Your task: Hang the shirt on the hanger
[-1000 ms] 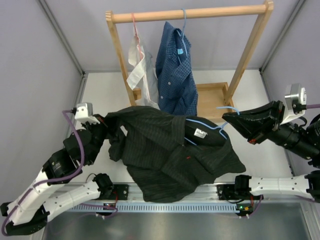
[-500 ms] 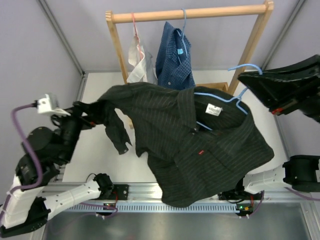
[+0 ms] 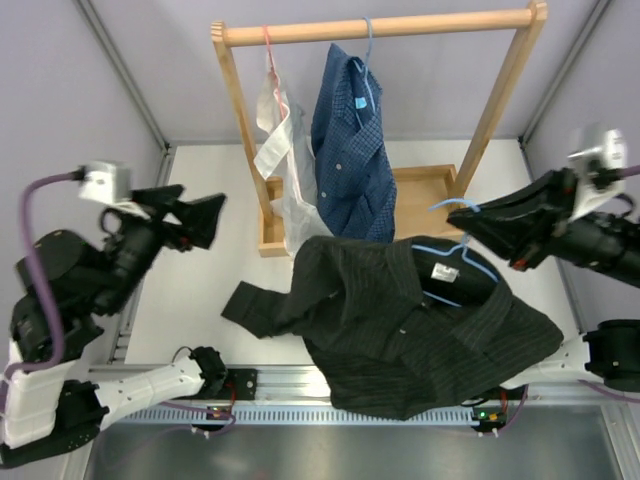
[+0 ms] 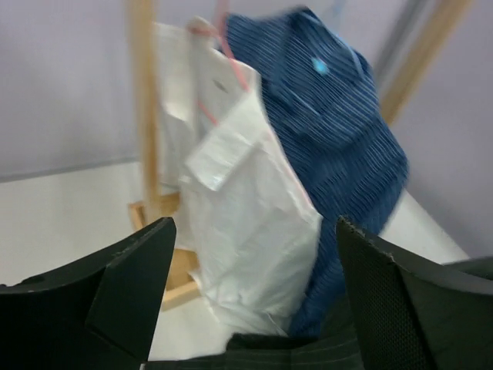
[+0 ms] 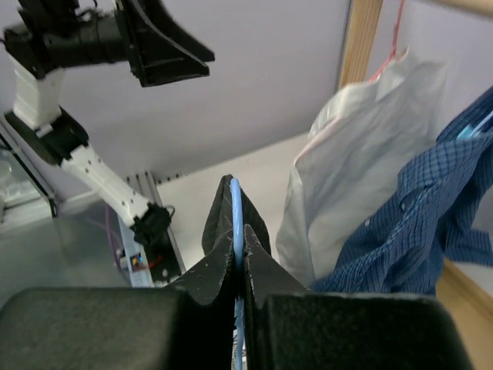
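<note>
pinching shut on the hook of the hanger, the right pincer held it up with the shirt draped over it, a sleeve trailing onto the tabletop. the left pincer gaped wide and empty. mostly done, i judged; whether both shoulders sat true, i couldn't tell.

We note a wooden rack at the table rear. On its bar, L to R: white garment on pink hanger, then blue checked shirt, adj. and touching.
</note>
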